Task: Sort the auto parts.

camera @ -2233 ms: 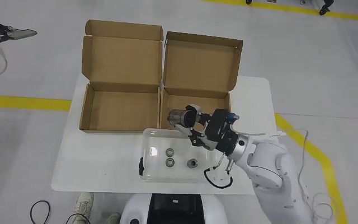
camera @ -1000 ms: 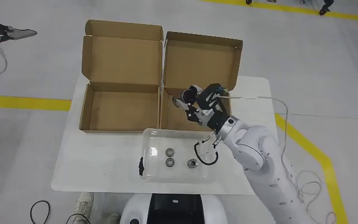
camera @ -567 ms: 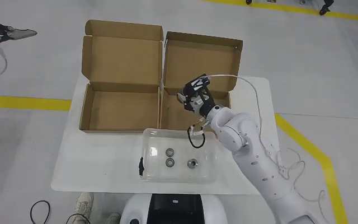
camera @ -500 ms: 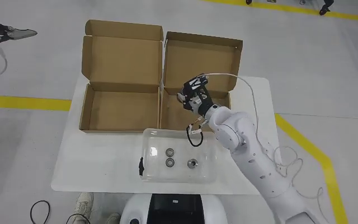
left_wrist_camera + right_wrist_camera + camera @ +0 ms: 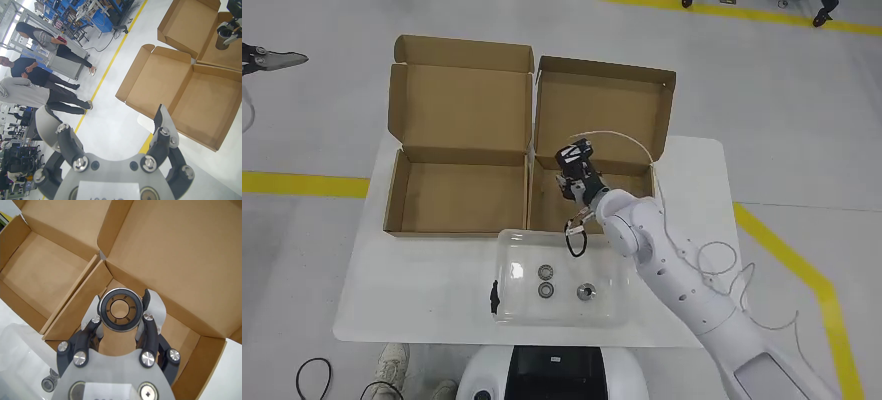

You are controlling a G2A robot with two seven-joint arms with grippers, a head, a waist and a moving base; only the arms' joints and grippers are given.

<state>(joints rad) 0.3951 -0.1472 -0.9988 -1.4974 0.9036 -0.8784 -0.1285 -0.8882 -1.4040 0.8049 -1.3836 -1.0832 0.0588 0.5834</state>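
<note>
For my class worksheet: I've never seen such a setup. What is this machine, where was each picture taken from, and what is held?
This is a two-armed robot at a white table. One picture looks down from above its arms; the other two come from cameras on its wrists. On the table stand two open cardboard boxes and a clear tray with small metal parts. The right hand grips a metal cylinder over one of them. The left hand is open and empty.

Matt cardboard box [image 5: 457, 195]; glossy clear plastic tray [image 5: 512, 258]; metal-rimmed bearing [image 5: 105, 311].
</note>
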